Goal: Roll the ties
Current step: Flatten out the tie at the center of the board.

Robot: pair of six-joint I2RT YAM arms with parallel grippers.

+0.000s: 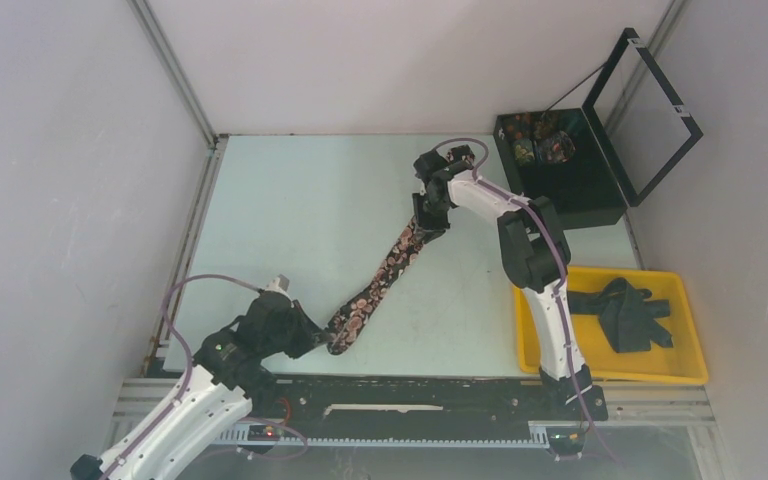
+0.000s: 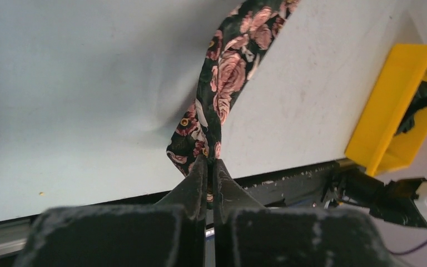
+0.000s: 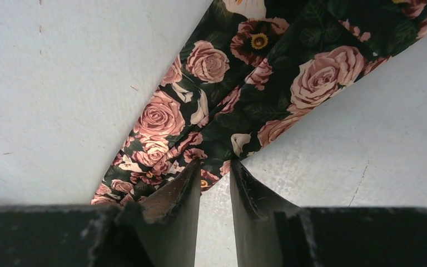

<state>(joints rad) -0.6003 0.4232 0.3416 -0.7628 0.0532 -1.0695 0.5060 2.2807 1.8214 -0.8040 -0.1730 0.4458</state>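
Note:
A black tie with pink roses (image 1: 375, 285) lies stretched diagonally across the table, from near my left arm toward the far middle. My left gripper (image 1: 318, 337) is shut on its near end. In the left wrist view the fabric (image 2: 228, 78) is pinched between the closed fingertips of the left gripper (image 2: 210, 164). My right gripper (image 1: 428, 222) is down at the tie's far, wider end. In the right wrist view the right gripper (image 3: 216, 167) stands with a narrow gap, and the tie's edge (image 3: 244, 83) lies at the tips. Dark plain ties (image 1: 625, 310) lie heaped in a tray.
A yellow tray (image 1: 685, 370) sits at the near right, also in the left wrist view (image 2: 389, 111). A black box (image 1: 580, 195) with its lid raised stands at the far right, with rolled patterned ties (image 1: 538, 140) inside. White walls close in the table on three sides.

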